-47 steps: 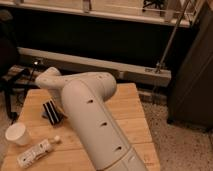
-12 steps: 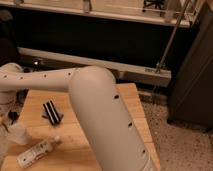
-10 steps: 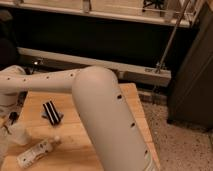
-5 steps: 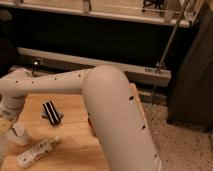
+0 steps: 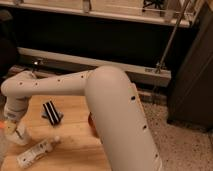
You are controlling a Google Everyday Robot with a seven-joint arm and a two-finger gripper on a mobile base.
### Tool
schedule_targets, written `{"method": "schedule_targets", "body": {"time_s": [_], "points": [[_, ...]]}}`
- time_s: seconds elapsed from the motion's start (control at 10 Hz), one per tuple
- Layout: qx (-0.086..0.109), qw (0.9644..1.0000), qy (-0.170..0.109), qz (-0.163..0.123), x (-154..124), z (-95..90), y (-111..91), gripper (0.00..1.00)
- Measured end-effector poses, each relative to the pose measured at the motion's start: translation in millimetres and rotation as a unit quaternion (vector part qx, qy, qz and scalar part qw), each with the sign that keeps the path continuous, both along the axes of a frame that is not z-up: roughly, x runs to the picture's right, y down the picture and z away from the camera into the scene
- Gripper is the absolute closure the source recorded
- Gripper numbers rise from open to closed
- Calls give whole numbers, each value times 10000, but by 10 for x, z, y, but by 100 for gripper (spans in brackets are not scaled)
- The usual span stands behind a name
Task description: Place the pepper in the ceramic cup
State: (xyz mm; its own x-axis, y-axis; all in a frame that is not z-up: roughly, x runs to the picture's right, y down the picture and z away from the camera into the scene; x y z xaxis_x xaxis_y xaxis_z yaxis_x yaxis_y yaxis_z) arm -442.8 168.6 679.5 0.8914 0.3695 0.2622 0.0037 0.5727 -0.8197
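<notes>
The robot's big white arm (image 5: pixel 107 107) sweeps from the lower right up and across to the far left of the wooden table (image 5: pixel 75 142), filling most of what I can see. At its end, out toward nine o'clock, the gripper (image 5: pixel 11 125) hangs straight above the ceramic cup (image 5: pixel 19 136), which stands upright near the table's left edge with its rim partly covered by the wrist. A small spot of orange, the pepper (image 5: pixel 2 125), shows at the very left border beside the gripper, just above the cup; it is cut off by the edge, so I cannot tell its long axis or which way its tip points, nor whether it is being held. At five o'clock from the cup a white bottle (image 5: pixel 37 151) lies on its side, running lower left to upper right. At one o'clock from the cup sits the black ridged block (image 5: pixel 51 111), slanted. A sliver of reddish-brown bowl (image 5: pixel 91 123) peeks from behind the arm.
</notes>
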Motion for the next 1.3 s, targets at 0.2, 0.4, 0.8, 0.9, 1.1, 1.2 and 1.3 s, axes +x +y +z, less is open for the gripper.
{"method": "schedule_targets", "body": {"time_s": [0.2,0.4,0.8,0.9,1.1,1.2,1.3], "points": [[-41,10000,-21,-52,-87,147,91,95],[4,10000,-18,-71,-107,199,108,95],[200,9997,-86,59,-209,232,38,95],[236,9996,-123,128,-241,217,-9,95],[273,9992,-171,242,-269,201,-70,95],[274,9989,-185,318,-266,207,-87,95],[262,9987,-199,389,-263,226,-75,95]]}}
